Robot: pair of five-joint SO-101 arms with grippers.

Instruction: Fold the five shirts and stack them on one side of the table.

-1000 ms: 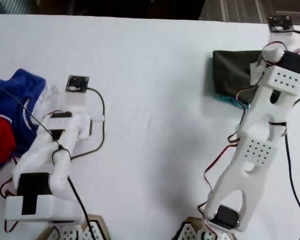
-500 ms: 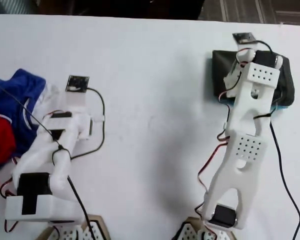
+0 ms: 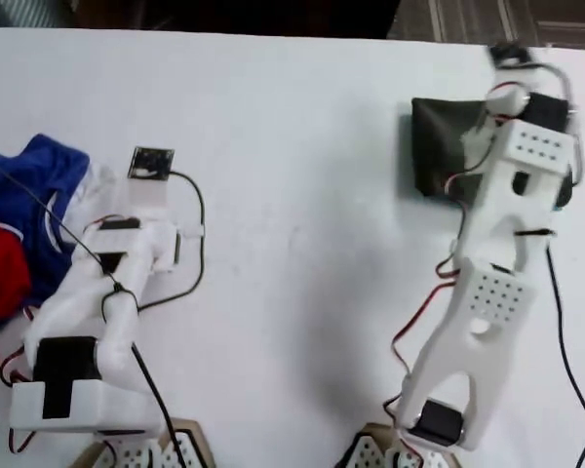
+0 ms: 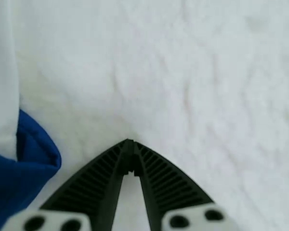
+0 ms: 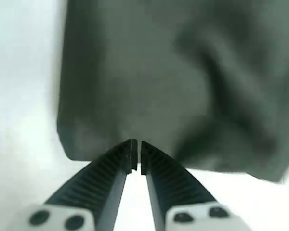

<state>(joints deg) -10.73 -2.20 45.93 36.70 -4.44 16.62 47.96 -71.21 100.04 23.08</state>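
This looks like a robotics lab or a hobby workbench rather than a lived-in room. A plain white table (image 3: pixel 302 97) carries two white arms of printed plastic, the left arm (image 3: pixel 93 292) and the right arm (image 3: pixel 487 292), standing at its near edge. Bare red and black cables (image 3: pixel 202 234) run openly along the arms, a small uncased circuit board (image 3: pixel 152 163) sits at the left arm's wrist, and a dim floor (image 3: pixel 468 18) lies past the table's far edge.
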